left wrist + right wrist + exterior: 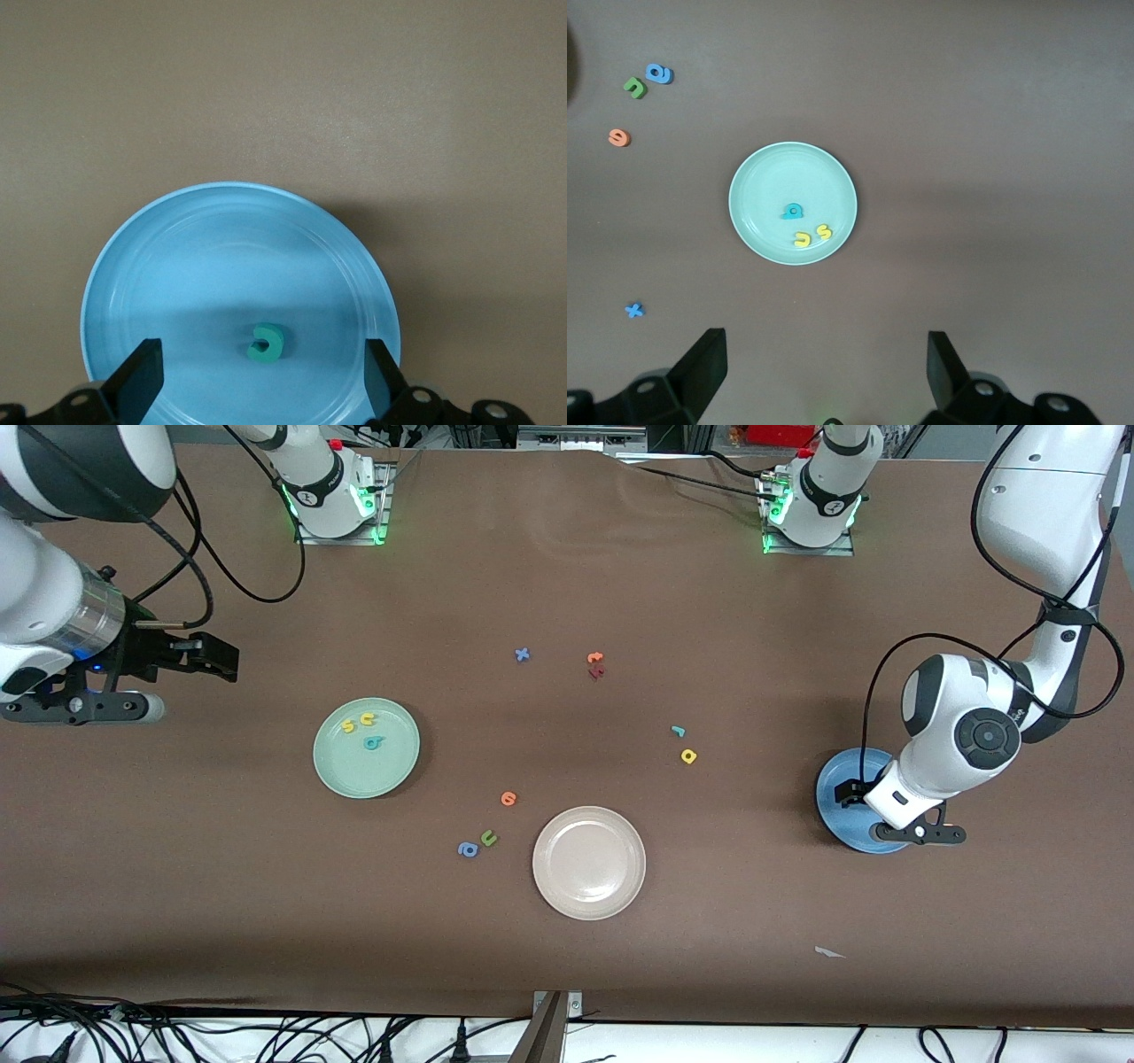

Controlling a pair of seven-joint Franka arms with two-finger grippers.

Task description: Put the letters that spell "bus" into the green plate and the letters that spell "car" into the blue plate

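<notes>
Left gripper (259, 390) low over blue plate (833, 797), fingers spread, holding nothing; teal c (266, 343) lies in plate between fingers. Teal r (678, 732) and yellow a (688, 756) on table, at about ten o'clock from blue plate. Green plate (337, 775) holds teal b (373, 742), yellow u (367, 718), yellow s (348, 726). Right gripper (826, 376) moves high up, fingers spread, empty, off green plate toward right arm's end.

a brown table (567, 558) carries a green plate (390, 775) at centre left, a cream plate (589, 863) at lower centre, a blue plate (837, 802) at right, and scattered foam letters (688, 756) mid-frame.
</notes>
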